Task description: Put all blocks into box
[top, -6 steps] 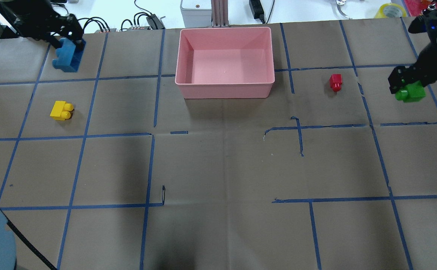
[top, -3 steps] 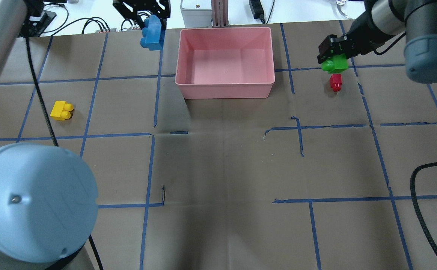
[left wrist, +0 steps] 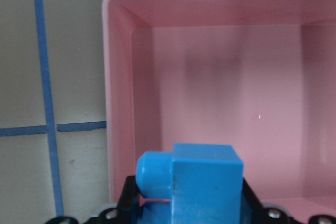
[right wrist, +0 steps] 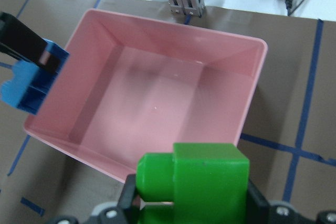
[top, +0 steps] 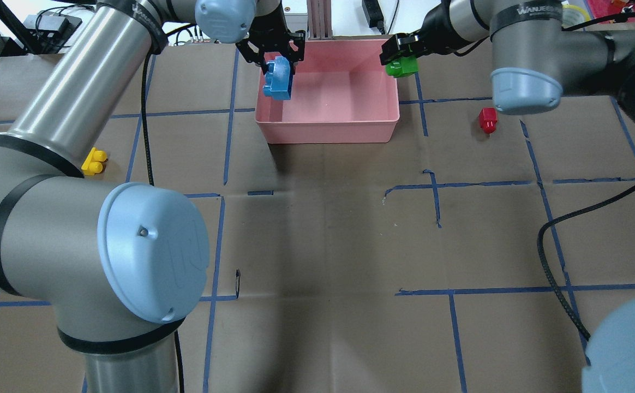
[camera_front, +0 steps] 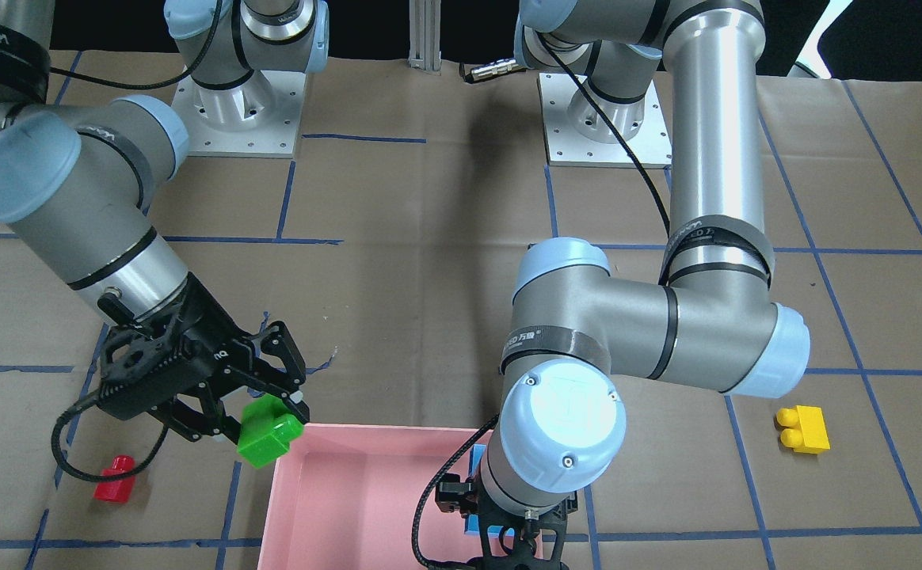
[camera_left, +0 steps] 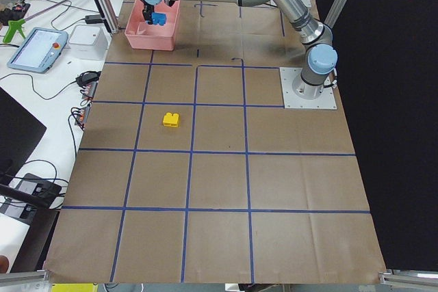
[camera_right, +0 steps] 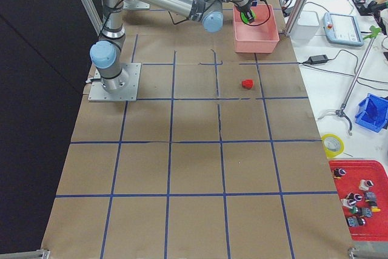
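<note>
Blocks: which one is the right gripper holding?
The green block; the blue block is in the left gripper, while the red block and yellow block lie on the table.

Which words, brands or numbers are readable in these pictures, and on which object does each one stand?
"WANJEE", last letters unclear: on the black band of the right arm.
"万勋", after Latin letters too blurred to read: on the black band of the left arm.
Tablet: its screen is too small to read.
Pink box: no text on it.
</note>
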You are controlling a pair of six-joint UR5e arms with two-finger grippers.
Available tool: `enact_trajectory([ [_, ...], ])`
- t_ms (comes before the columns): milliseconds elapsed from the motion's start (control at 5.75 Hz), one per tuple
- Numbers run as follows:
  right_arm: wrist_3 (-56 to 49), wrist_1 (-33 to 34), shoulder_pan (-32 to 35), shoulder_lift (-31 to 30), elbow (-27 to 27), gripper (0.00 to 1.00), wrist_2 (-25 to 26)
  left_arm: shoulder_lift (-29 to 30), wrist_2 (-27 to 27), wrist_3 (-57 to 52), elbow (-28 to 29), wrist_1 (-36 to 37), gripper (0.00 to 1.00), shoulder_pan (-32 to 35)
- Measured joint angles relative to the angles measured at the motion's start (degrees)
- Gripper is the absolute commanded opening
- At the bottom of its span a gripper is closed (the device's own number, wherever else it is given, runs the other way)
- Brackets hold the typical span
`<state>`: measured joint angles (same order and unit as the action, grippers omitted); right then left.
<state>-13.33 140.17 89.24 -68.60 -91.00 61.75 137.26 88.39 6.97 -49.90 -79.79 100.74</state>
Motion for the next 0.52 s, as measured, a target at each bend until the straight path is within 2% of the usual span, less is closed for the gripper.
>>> enact_trajectory([
  [174, 0.89, 4.55, 1.61, 3.62, 1.85, 0.21, -1.49, 0.37, 0.18, 0.36, -0.23, 0.65, 1.00, 0.32],
  [348, 2.28, 8.01, 3.07, 6.28, 2.94, 0.99, -2.05, 0.11, 0.23, 0.59, -0.13, 1.00, 1.00, 0.34],
  [522, 3.56, 9.55, 3.97, 7.62, 3.42, 1.00, -2.31, -1.02, 0.19, 0.48, 0.20, 1.09, 1.00, -0.18],
])
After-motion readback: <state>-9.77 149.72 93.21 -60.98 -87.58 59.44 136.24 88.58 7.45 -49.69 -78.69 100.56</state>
